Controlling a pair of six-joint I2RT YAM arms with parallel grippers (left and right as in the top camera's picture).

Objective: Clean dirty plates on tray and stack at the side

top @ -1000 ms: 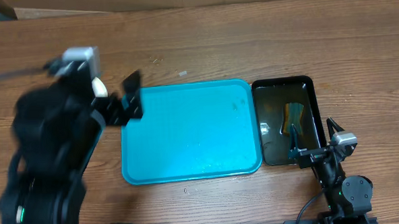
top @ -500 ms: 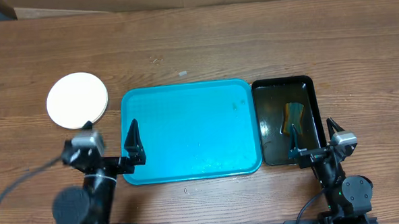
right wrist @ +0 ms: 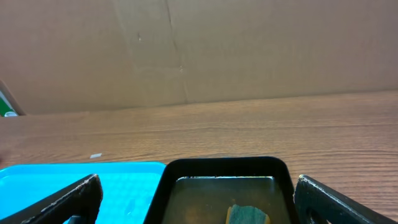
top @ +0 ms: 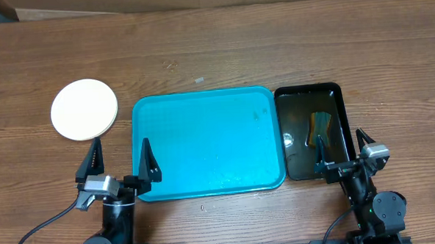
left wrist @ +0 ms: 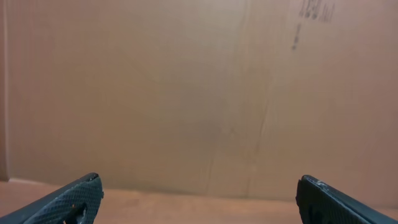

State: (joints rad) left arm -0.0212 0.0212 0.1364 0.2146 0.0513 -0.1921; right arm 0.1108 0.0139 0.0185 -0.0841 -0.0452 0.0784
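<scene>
The turquoise tray (top: 204, 145) lies mid-table with nothing on it; its right part shows in the right wrist view (right wrist: 74, 180). Left of it on the wood rests a round pale plate (top: 84, 109), its top free of smears; whether more plates lie under it cannot be told. My left gripper (top: 120, 152) is open at the tray's near left corner, away from the plate, nothing between its fingers (left wrist: 68, 199). My right gripper (top: 340, 142) is open and empty over the near end of the black tub (top: 309, 92).
The black tub (right wrist: 217, 167) holds murky water and a yellow-green sponge (top: 320, 125), also in the right wrist view (right wrist: 249, 214). Cardboard panels (left wrist: 186, 81) wall the table's far side. Small scraps lie on the wood (top: 199, 80) beyond the tray.
My left arm has pulled back from over the plate spot to the table's near edge, uncovering the plate. The right arm has stayed still.
</scene>
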